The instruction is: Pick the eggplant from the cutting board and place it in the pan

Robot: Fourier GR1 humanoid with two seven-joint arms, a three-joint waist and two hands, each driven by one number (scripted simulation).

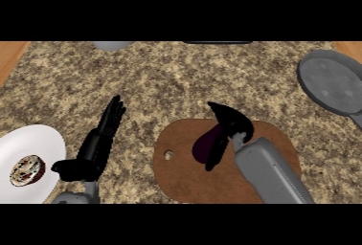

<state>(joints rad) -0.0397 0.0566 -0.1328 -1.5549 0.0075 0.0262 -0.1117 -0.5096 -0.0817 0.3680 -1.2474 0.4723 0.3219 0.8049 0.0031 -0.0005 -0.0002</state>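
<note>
Right hand over the brown cutting board, fingers open over the dark purple eggplant at the board's centre. Left hand left of board, fingers straight, beside white plate. Grey pan beyond board, far right.

Left hand open, upright; right hand open.

Kitchen: granite counter, pan, cutting board

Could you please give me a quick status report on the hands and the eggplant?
Right robot hand open over eggplant on cutting board. Left robot hand open, resting beside white plate. Pan far right; nothing seen blocking the path.
</note>
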